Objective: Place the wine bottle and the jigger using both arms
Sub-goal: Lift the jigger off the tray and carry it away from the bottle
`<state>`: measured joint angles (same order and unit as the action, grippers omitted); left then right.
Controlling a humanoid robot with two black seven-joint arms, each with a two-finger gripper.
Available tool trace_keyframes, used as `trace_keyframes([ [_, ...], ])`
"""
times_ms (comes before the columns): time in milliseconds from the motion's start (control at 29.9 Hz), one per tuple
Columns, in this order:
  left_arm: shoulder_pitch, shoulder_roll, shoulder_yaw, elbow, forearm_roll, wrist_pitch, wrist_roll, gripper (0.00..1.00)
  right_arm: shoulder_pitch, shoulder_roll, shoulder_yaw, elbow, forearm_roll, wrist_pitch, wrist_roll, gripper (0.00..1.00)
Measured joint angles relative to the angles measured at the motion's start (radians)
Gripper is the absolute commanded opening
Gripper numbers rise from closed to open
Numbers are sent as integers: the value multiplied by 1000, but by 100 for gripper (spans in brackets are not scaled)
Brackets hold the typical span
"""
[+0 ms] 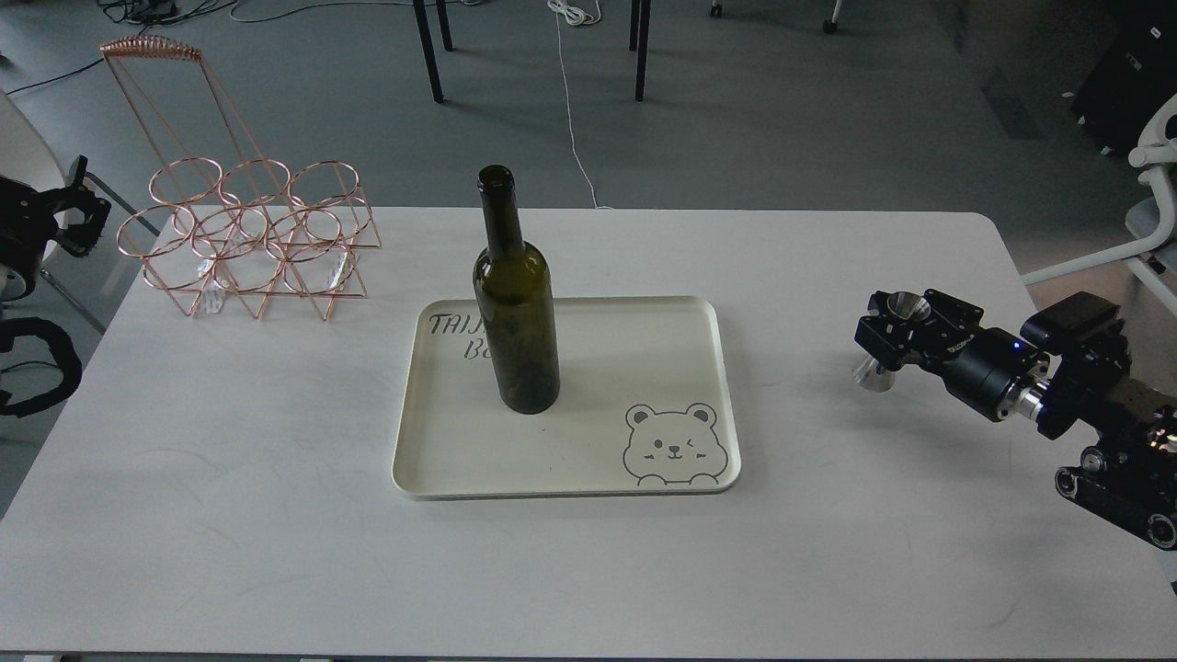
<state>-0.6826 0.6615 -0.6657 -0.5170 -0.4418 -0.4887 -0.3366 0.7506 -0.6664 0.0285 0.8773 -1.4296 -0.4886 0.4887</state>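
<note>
My right fingers (890,333) are pinching the small shiny steel hourglass-shaped jigger (894,338) at its waist, upright, just above the white surface (276,515). The cream rectangular tray with a bear drawing (644,386) lies to the left of it, well apart. The tall dark green glass wine bottle (515,303) stands upright on the tray. My left fingers (69,216) are far at the edge; I cannot tell their state.

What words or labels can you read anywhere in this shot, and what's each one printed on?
"THI..." over "B...": dark lettering on the cream tray, cut off behind the wine bottle; the rest is hidden.
Small white print on the right tool, which holds the jigger: too small to read.
Wine bottle: no label.
Bear drawing on the tray: a picture, no text.
</note>
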Motion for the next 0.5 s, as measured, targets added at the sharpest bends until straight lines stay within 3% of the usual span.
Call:
trace_keyframes([
  [501, 0, 4, -2, 0, 0, 0, -1, 98, -37, 20, 1, -5, 0, 0, 0, 19],
])
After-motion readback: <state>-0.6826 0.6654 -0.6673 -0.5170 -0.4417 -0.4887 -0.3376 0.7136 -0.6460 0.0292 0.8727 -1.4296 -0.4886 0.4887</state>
